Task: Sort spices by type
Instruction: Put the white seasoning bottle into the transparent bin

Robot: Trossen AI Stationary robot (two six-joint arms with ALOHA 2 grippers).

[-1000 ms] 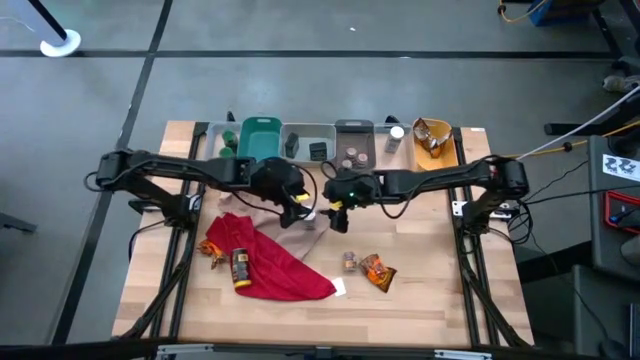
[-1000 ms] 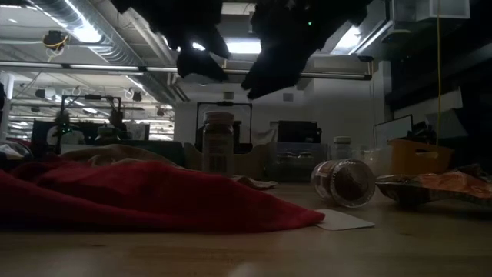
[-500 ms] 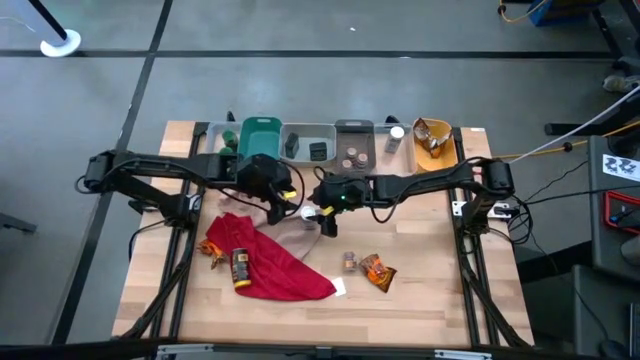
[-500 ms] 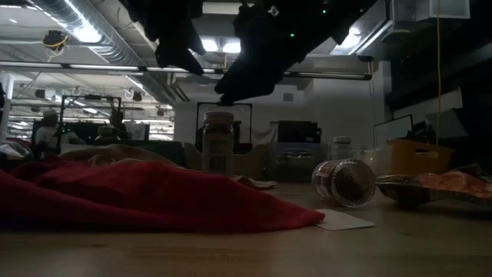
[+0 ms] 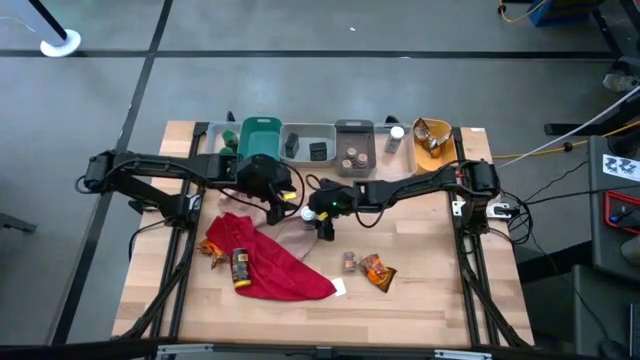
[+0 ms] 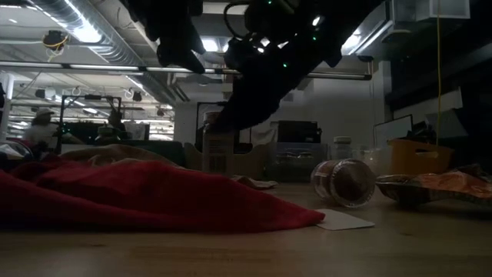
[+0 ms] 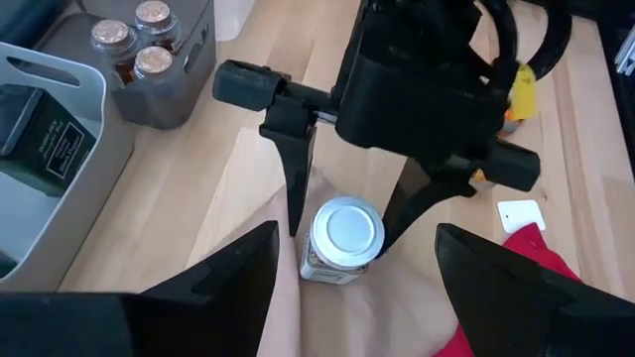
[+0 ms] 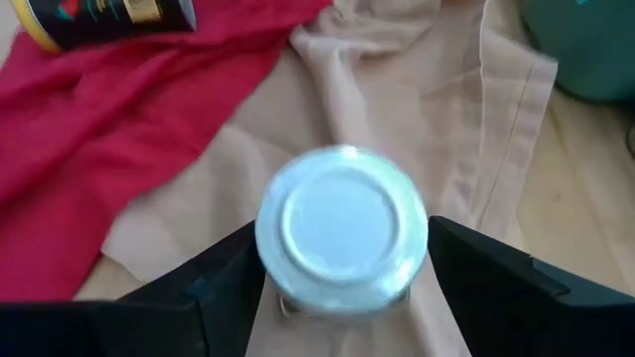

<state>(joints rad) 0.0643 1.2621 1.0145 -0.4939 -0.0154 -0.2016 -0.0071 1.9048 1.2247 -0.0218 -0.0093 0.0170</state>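
So I've got the right gripper (image 7: 342,233) parked right over a white-capped jar (image 7: 342,238) that's standing upright on the tan cloth (image 8: 397,69), near the middle of the bench (image 5: 420,290). Its fingers (image 7: 296,183) are spread apart with the jar sitting between them, one on each side of the cap, and I can't see either one actually pressing on it, so nothing grabbed. From the right wrist view I'm looking almost straight down on the lid.

The left gripper (image 5: 283,207) is just beside it, hovering over the same cloth with its fingers (image 7: 213,288) released too and holding nothing.

Rest of the stuff: the red cloth (image 5: 280,270) is spread over the front left part of the bench, and a dark bottle with a yellow cap (image 5: 240,268) is lying on it. Front right of centre there's a small brown jar (image 5: 349,261) on its side, with a crinkly orange packet (image 5: 378,271) just beside it, both well apart from the grippers.

Along the back edge sits the row of bins: a teal bin (image 5: 260,138), a light grey bin (image 5: 308,145) with dark boxes (image 5: 318,151) in it, a darker grey bin (image 5: 352,148) holding small brown jars (image 7: 134,45), and a yellow bin (image 5: 433,145) with another packet (image 5: 432,135) inside. Between the last two there's a white-capped jar (image 5: 396,136) standing on its own.
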